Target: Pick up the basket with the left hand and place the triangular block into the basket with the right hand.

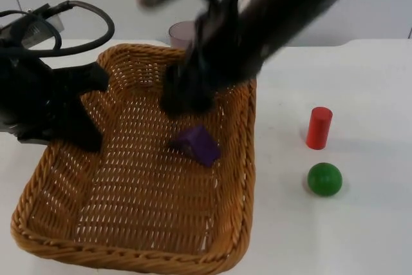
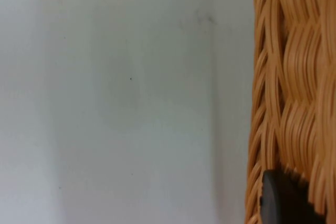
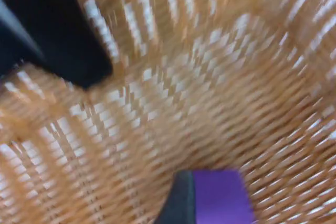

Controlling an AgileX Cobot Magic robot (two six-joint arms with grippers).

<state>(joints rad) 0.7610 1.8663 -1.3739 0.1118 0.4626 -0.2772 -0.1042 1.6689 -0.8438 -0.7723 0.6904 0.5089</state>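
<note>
The woven wicker basket (image 1: 248, 178) stands at the left and middle of the table, and its weave (image 3: 220, 77) also shows in the right wrist view. My left gripper (image 1: 87, 104) is shut on the basket's left rim (image 2: 286, 77), with a black fingertip (image 2: 281, 200) against the wicker. The purple triangular block (image 1: 198, 145) lies on the basket floor, apart from any finger. My right gripper (image 1: 187, 98) hangs blurred just above and behind it, open with nothing held. Its wrist view has the block (image 3: 218, 195) beside a black fingertip (image 3: 178, 200).
A red cylinder (image 1: 318, 127) stands upright on the table right of the basket, and a green ball (image 1: 324, 179) lies in front of it. A purple cup (image 1: 180, 32) is partly hidden behind the basket's far rim. The left gripper's black body (image 3: 52, 24) reaches over the rim.
</note>
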